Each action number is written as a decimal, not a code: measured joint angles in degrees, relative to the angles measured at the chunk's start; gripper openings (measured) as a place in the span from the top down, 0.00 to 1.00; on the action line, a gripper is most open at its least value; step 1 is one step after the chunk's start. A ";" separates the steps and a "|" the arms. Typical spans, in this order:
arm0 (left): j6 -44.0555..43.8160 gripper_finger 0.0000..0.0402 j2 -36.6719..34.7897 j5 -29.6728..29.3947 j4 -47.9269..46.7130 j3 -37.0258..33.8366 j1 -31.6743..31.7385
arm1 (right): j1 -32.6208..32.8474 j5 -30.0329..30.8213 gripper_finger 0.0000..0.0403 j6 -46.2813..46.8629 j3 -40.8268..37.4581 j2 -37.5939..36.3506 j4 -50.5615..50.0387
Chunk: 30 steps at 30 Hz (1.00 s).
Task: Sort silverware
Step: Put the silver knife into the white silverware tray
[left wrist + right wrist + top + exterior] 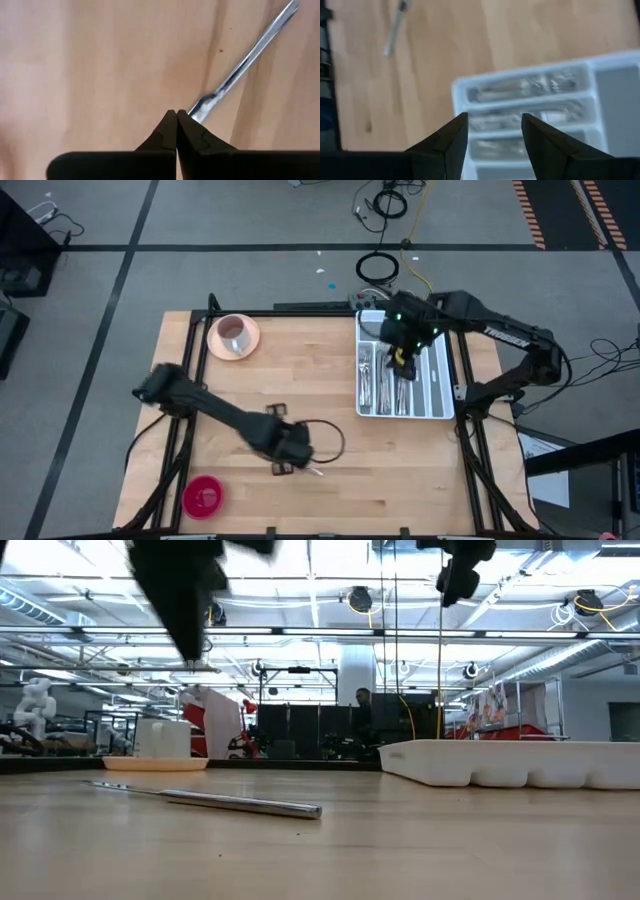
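Left wrist view: our left end effector (176, 116) is clenched, tips pinched together and empty, just above the last loose piece of silverware (240, 70) lying flat on the surface (300, 370). The rest sits in the white tray (440, 385). Our right end effector (492, 125) hovers over the tray, released, holding nothing. Risk: closed tips landing on the piece just nudge or spin it; it's thin, flat and slippery, so a graze skids it away.
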 joint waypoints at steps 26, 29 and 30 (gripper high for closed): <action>-28.60 0.94 -27.42 -20.31 -2.81 -1.37 -16.22 | 33.17 11.66 0.56 25.88 8.15 40.94 44.30; -28.60 0.94 -27.40 -20.27 -3.34 -1.37 -16.52 | 33.94 13.69 0.56 24.93 14.91 46.17 38.28; -28.62 0.94 -27.40 -20.25 -3.41 -1.37 -16.52 | 34.08 13.37 0.56 24.68 17.02 47.87 36.15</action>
